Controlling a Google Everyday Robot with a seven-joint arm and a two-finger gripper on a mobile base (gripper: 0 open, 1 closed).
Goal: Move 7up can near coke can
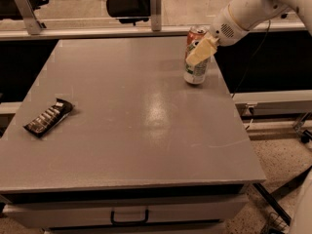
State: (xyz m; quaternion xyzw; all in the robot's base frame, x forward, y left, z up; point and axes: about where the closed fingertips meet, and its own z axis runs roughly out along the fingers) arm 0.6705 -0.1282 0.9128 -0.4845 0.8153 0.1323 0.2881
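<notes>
The white and green 7up can (196,71) stands upright on the grey table (131,116) near its far right edge. The red coke can (194,34) stands right behind it, almost touching. My gripper (201,51) comes in from the upper right on a white arm and is opening around the upper part of the 7up can. One cream finger (200,52) lies across the can's front and hides its top. The other finger is hidden behind the can.
A dark snack bar in a wrapper (48,117) lies on the left side of the table. A rail with metal posts (156,6) runs behind the far edge. The table's right edge (234,101) is close to the cans, with floor below it.
</notes>
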